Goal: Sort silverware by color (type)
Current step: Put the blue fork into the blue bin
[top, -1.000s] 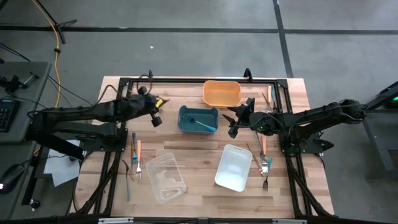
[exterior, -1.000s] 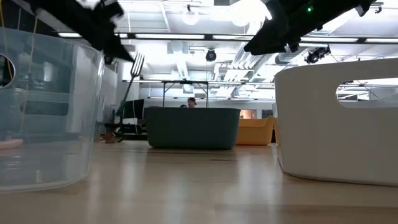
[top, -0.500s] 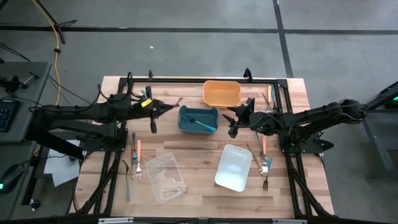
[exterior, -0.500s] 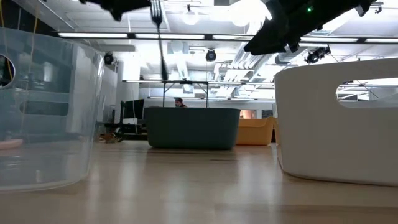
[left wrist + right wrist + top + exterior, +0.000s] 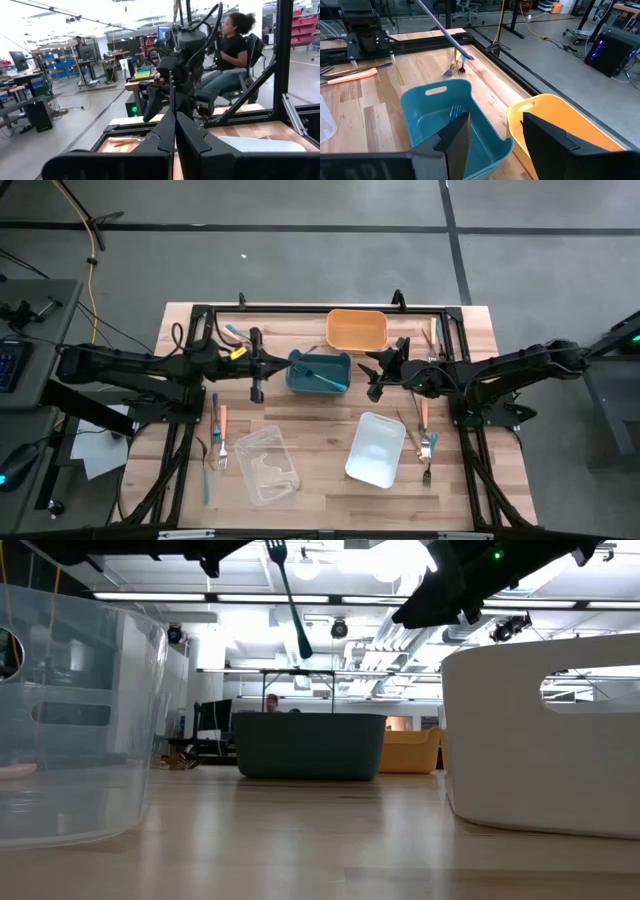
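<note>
My left gripper [image 5: 262,364] is pinched on a teal-handled fork [image 5: 289,595], held high just beside the blue bin [image 5: 319,371]. Risk: the fork hangs slanted from a narrow hold, so a release short of the rim would drop it on the table. A second ago I was farther back. Beyond the bin, my right gripper [image 5: 378,372] hovers spread and empty.

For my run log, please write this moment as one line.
left tool: shut on teal fork, beside blue bin | right tool: open, waiting right of blue bin
</note>
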`<state>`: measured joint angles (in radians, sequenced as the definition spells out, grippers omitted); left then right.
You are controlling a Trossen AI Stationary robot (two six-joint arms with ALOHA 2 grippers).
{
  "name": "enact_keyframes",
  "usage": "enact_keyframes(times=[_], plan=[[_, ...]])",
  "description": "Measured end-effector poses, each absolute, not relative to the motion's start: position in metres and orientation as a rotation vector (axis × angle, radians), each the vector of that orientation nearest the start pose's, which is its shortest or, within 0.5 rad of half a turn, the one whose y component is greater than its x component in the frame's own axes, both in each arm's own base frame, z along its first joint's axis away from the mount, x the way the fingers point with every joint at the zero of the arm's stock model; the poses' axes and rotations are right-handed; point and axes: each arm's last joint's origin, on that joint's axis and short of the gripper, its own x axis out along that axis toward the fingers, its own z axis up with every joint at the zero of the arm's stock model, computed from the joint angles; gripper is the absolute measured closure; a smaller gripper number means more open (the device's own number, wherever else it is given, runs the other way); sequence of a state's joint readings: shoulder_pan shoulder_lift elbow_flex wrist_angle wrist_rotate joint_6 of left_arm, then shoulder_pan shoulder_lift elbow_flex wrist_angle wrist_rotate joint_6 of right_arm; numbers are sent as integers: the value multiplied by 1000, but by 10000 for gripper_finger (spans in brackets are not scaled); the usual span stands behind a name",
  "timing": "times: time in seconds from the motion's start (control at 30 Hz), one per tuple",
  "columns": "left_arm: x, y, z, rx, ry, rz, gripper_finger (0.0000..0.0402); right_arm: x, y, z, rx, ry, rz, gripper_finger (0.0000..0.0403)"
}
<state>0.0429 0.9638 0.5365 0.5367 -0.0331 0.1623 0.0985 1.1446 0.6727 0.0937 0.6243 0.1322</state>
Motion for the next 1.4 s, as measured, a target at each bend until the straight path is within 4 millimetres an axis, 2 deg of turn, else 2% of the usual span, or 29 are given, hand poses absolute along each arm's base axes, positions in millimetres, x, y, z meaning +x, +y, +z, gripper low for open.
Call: enact_keyframes(times=[0.17, 0.3, 0.6, 0.87, 1.0, 1.2, 1.4], plan=[[216, 12, 280, 142, -74, 116, 401, 242, 7, 252, -6, 322, -542, 226], [224, 13, 270, 85, 31, 142, 401, 242, 7, 252, 2, 320, -543, 226], [264, 16, 263, -48, 333, 180, 401, 242, 7, 252, 19, 315, -546, 226], [303, 23, 257, 34, 545, 346, 401, 242, 7, 252, 19, 316, -546, 226], [316, 27, 245, 21, 639, 367, 401, 242, 7, 252, 16, 320, -546, 226], [327, 28, 232, 29, 722, 375, 401, 241, 7, 252, 14, 323, -546, 226], [327, 29, 234, 74, 721, 381, 382, 241, 7, 252, 14, 323, -546, 226]])
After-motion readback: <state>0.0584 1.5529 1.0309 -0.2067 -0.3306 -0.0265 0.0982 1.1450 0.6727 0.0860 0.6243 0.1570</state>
